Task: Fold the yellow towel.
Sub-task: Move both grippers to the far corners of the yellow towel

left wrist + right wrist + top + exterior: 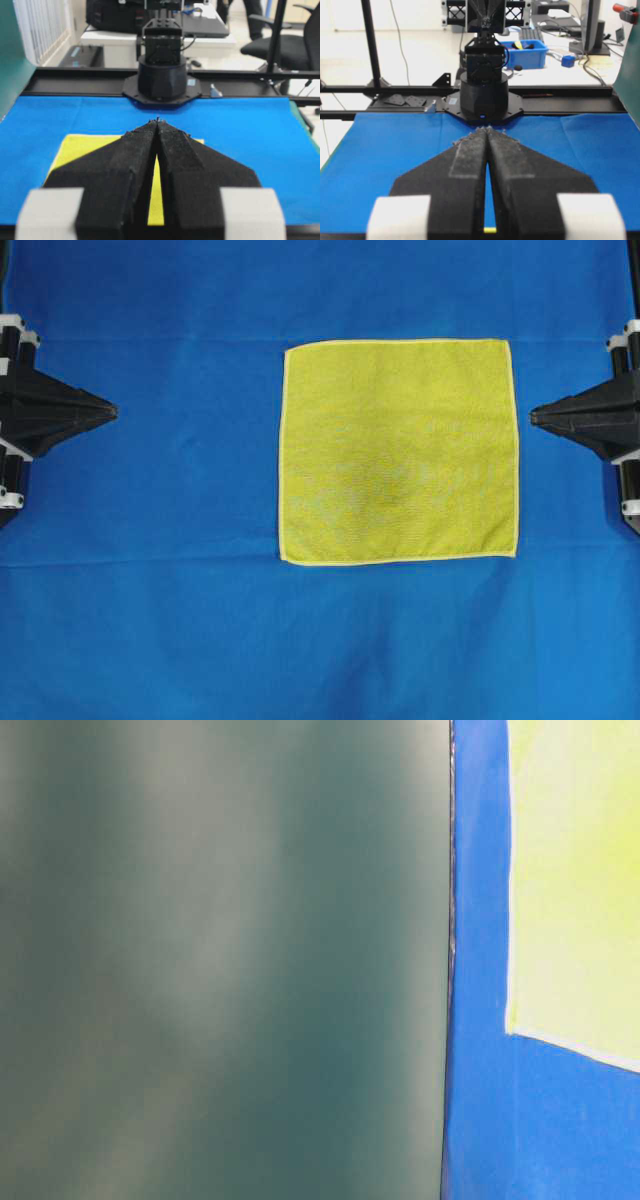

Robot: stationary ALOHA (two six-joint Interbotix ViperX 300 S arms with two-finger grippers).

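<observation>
Cloth covers the worktop: a large blue cloth, with the yellow towel spread flat and unfolded on it, right of centre. The left gripper and right gripper sit at opposite edges, fingertips pressed together, holding nothing, neither touching the towel. No readable writing shows on anything.
</observation>
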